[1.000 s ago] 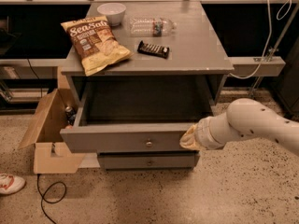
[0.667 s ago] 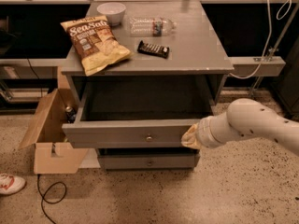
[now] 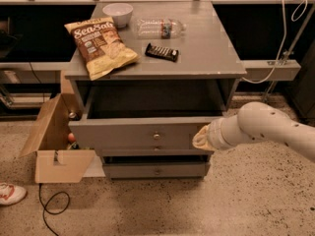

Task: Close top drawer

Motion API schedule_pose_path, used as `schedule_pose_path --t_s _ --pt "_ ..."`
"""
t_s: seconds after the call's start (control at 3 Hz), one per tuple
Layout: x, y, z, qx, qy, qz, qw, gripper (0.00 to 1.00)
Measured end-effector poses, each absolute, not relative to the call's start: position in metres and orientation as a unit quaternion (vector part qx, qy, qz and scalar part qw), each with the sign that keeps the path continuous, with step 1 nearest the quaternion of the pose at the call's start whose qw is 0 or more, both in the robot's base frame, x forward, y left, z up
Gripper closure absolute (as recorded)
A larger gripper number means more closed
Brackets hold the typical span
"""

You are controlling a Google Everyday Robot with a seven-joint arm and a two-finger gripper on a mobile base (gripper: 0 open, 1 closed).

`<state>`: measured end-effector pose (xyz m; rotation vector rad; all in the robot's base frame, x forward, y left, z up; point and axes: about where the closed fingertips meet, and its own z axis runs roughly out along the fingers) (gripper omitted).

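Observation:
The top drawer (image 3: 123,134) of the grey cabinet (image 3: 211,53) stands partly pulled out, its dark inside showing. Its wide grey front carries a small round metal knob (image 3: 156,136) at centre. My gripper (image 3: 200,138) is at the end of the white arm, coming in from the right. It rests against the right end of the drawer front. Two shallower drawers (image 3: 156,170) sit below, mostly under the open one.
On the cabinet top lie a chips bag (image 3: 101,43), a white bowl (image 3: 117,12), a clear water bottle (image 3: 160,27) and a dark snack bar (image 3: 162,52). An open cardboard box (image 3: 54,149) stands left of the cabinet. A shoe (image 3: 10,193) and a cable (image 3: 54,208) lie on the floor.
The top drawer front has slid back toward the cabinet, and the arm has followed it, staying against its right end.

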<state>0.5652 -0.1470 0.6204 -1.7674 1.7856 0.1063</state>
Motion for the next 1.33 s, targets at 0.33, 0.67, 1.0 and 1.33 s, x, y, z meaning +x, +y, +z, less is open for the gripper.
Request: schedule_pose_path --t_s 0.33,0.67,1.0,1.33 --pt "0.614 -0.154 0.622 -0.649 0.681 0.017 0.339 1.0" --pt "0.612 -0.154 0.622 -0.648 0.682 0.017 0.339 1.0" --pt "0.644 -0.158 0.628 -0.633 0.686 0.008 0.359 1.0" --pt "0.649 -0.158 0.63 -0.63 0.687 0.007 0.363 1.0"
